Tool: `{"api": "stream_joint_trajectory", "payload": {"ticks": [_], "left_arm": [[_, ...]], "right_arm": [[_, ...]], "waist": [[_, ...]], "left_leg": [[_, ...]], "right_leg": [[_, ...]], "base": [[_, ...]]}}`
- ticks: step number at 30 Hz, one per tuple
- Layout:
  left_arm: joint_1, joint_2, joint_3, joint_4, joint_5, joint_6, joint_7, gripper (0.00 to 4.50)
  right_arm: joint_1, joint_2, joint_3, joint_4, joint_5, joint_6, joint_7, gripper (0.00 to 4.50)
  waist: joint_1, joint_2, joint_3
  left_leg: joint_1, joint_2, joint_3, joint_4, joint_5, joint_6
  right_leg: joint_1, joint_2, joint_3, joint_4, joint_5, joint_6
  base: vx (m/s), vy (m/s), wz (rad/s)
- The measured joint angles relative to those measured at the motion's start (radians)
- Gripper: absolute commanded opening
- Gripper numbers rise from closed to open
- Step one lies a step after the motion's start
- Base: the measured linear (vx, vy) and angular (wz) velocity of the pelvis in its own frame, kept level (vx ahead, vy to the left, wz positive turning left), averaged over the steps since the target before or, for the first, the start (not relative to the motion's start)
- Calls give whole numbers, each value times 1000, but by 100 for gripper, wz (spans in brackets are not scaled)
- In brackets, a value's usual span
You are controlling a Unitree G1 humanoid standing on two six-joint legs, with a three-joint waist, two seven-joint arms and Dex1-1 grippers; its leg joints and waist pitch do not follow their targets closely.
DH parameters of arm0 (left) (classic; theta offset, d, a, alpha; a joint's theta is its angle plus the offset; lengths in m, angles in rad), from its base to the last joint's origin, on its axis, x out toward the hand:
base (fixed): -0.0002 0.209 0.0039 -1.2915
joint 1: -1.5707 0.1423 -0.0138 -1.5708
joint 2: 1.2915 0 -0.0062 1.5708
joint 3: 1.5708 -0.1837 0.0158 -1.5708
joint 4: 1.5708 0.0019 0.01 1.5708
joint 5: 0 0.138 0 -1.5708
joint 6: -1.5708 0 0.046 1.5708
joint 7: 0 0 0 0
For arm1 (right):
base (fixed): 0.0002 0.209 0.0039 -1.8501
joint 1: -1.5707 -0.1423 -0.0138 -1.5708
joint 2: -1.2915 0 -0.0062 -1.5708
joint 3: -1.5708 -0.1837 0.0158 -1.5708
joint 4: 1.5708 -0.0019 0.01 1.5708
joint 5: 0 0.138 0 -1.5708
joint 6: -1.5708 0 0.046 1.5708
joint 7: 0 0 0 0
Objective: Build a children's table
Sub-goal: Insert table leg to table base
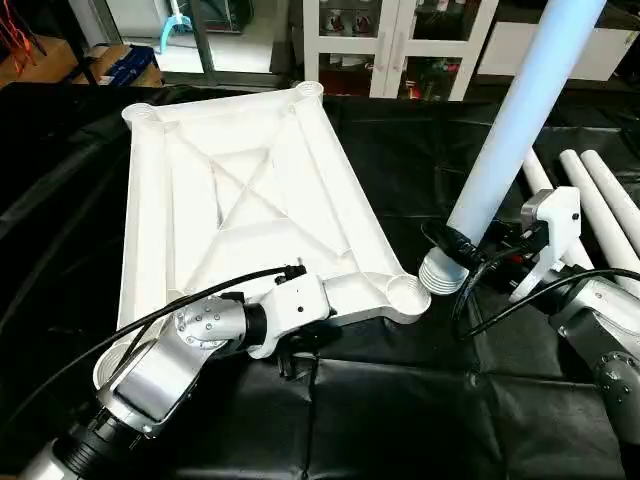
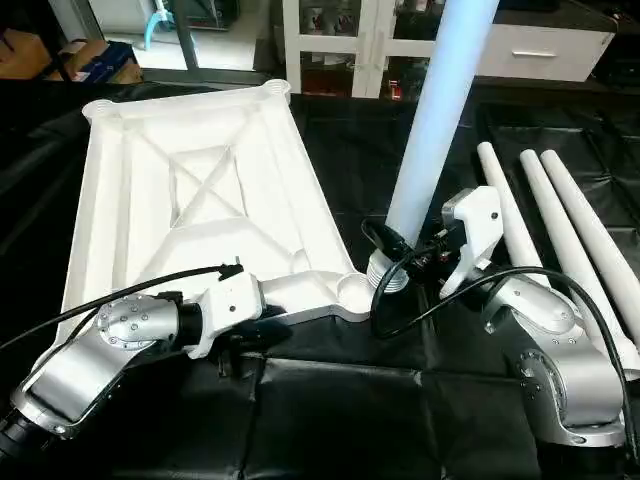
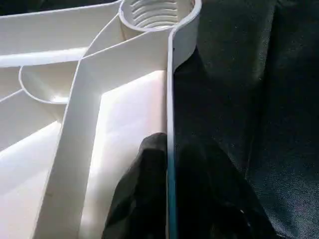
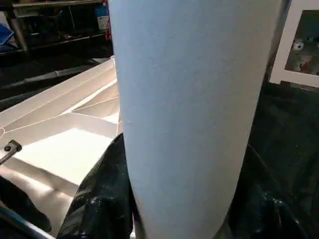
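So the table top [image 1: 250,200] is lying upside down on the black-covered desk [image 1: 420,410], ribs up, long axis running from the near edge of the desk toward the far edge. The bit that matters is the near right corner socket [image 1: 406,293], open end facing up.

The leg [image 1: 515,120] in play stands nearly upright, leaning a little with its top tipped up and off to the right. Its ribbed threaded end [image 1: 437,273] is down low, just beside that socket on the right, outside the top's rim, not in the hole yet. So the socket lies a short hop to the left of the leg's bottom end. My guess is the next move has to slide that end left over the hole and bring the leg straighter so the threads can catch.

The right gripper [image 1: 462,247] is clamped on the leg just above the threads, obviously the nearer arm for this. The left gripper [image 3: 167,199] is pinched on the top's near rim [image 3: 169,99] a bit along from the same corner, one finger either side, looks like it's just steadying it.

Three more legs [image 2: 560,220] lie side by side toward the right edge of the desk.
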Motion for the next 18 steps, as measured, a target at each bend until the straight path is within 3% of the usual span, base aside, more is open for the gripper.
{"api": "stream_joint_trajectory", "payload": {"ticks": [8, 11, 13, 18], "left_arm": [[-2, 2, 3, -4, 9, 17, 6, 5], [-3, 1, 3, -4, 9, 19, 4, 5], [-3, 1, 3, -4, 9, 18, 4, 5], [4, 1, 0, -9, 16, -4, -2, 5]], "right_arm": [[-7, 6, 0, 0, 16, 3, 0, 187], [-17, 17, -7, 0, 43, 26, -6, 187], [-41, 34, -30, 1, 97, 86, -33, 187], [-119, 54, -155, 11, 360, 284, -111, 187]], "waist": [[2, 0, 0], [2, 0, 0], [2, 0, 0], [6, 0, 0]], "left_leg": [[0, 0, 0, -1, 0, 0], [0, 0, 1, -1, 0, 0], [0, 0, 1, -1, 0, 0], [0, 0, 1, -1, 0, 0]], "right_leg": [[0, 0, 0, 0, 0, 0], [0, 0, 0, -1, 0, 0], [0, 0, 0, -1, 0, 0], [0, 0, 0, -3, 0, 0]], "base": [[0, 0, 0], [0, 0, 0], [0, 0, 0], [0, 0, 0]]}}
